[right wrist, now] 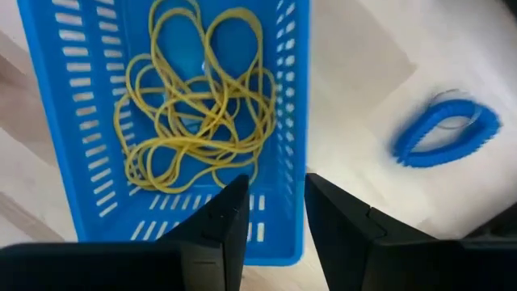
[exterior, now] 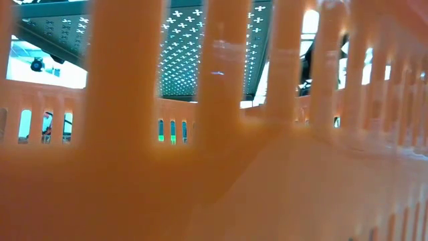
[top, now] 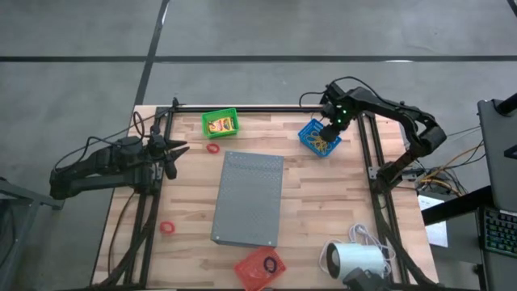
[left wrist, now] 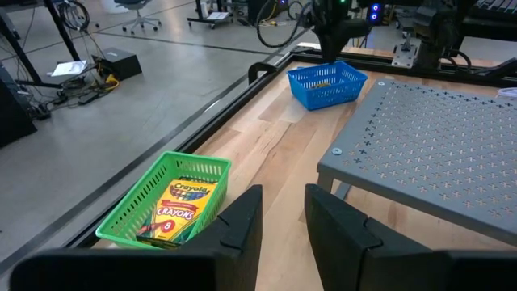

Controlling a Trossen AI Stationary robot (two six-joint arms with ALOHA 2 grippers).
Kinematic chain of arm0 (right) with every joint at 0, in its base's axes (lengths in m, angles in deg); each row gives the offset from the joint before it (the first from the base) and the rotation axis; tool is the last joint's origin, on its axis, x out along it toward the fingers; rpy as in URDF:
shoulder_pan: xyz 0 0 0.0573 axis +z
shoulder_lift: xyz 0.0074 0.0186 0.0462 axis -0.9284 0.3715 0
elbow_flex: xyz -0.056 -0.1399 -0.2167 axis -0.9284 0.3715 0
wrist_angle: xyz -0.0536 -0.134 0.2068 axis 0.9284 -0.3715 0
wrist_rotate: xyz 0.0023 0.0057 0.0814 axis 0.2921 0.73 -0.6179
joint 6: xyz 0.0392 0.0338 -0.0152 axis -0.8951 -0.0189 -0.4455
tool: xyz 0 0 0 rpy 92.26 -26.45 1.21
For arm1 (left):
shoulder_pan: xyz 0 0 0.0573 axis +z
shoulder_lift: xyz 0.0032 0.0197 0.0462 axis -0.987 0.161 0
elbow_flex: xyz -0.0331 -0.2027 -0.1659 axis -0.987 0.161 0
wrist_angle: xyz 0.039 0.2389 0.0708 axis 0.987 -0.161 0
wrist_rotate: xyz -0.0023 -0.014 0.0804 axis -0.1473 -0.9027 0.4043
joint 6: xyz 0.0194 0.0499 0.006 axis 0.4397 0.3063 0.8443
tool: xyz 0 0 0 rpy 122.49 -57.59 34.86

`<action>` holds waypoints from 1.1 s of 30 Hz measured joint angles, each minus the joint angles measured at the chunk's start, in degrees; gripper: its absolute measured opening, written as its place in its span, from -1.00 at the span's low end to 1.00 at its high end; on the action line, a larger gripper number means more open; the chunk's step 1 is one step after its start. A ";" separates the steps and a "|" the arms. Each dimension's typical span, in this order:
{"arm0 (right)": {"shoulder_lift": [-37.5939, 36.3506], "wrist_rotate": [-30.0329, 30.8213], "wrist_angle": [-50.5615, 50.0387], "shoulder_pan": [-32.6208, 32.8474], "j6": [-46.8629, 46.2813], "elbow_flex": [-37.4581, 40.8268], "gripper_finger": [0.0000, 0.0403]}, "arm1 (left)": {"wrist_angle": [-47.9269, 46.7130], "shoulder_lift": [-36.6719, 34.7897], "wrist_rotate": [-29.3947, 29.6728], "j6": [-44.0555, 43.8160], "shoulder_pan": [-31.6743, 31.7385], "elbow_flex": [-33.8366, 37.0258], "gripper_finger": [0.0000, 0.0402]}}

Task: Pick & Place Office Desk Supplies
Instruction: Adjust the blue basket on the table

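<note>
My left gripper [top: 179,152] is open and empty at the table's left, pointing toward the green basket [left wrist: 166,202], which holds a yellow crayon box [left wrist: 178,206]. A red ring [top: 213,148] lies on the table right of that gripper, and another red ring [top: 167,228] lies near the left front. My right gripper [right wrist: 275,214] is open and empty above the near rim of the blue basket [right wrist: 161,121], which holds a tangle of tan rubber bands [right wrist: 194,105]. A blue ring [right wrist: 448,133] lies on the table beside that basket.
The big grey perforated slab [top: 249,198] stands on legs in the table's middle. A red-orange basket [top: 260,267] with a dark ring stands at the front edge and fills the low view [exterior: 214,167]. A white cylinder [top: 355,260] with a cord lies at the front right.
</note>
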 joint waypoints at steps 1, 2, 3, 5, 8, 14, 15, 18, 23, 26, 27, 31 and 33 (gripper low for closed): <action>0.00 -0.01 0.05 0.00 0.02 0.37 -0.41 | -0.02 0.00 0.00 -0.02 0.00 -0.02 -0.51; 0.00 -0.01 0.18 0.00 0.00 0.70 -0.41 | -0.02 0.01 -0.02 -0.01 0.00 0.00 -0.51; 0.00 0.02 0.35 0.00 0.00 0.97 -0.41 | 0.00 0.01 -0.02 -0.01 0.00 0.00 -0.51; 0.00 0.02 0.76 -0.02 0.18 1.51 -0.41 | -0.02 0.00 -0.01 -0.01 0.00 -0.01 -0.51; 0.00 0.02 1.85 -0.02 0.22 2.28 -0.41 | 0.00 0.02 -0.02 0.00 0.00 0.00 -0.51; -0.02 -0.01 3.69 -0.02 0.19 3.44 -0.41 | -0.01 0.01 -0.01 0.00 0.00 -0.01 -0.51; -0.02 -0.01 3.74 -0.02 0.17 3.44 -0.41 | -0.01 0.01 -0.01 -0.01 0.00 -0.01 -0.51; -0.02 -0.03 3.84 0.00 -0.15 3.40 -0.41 | -0.02 0.00 -0.02 0.00 0.00 -0.02 -0.51; -0.04 -0.17 4.05 0.00 -3.28 3.42 -0.41 | -0.02 0.01 -0.01 -0.02 0.00 0.00 -0.51; -0.04 -0.18 4.21 -0.02 -6.81 3.42 -0.41 | -0.02 0.00 -0.02 0.00 0.00 0.00 -0.51; -0.03 -0.18 4.33 -0.02 -7.34 3.42 -0.41 | -0.02 0.00 -0.02 0.00 0.00 -0.01 -0.51; 0.00 -0.21 4.45 -0.02 -7.32 3.42 -0.41 | -0.01 0.00 -0.02 0.00 0.00 -0.01 -0.51; 0.00 -0.52 4.46 -0.02 -7.32 3.42 -0.41 | -0.02 0.00 0.00 -0.02 0.00 0.00 -0.51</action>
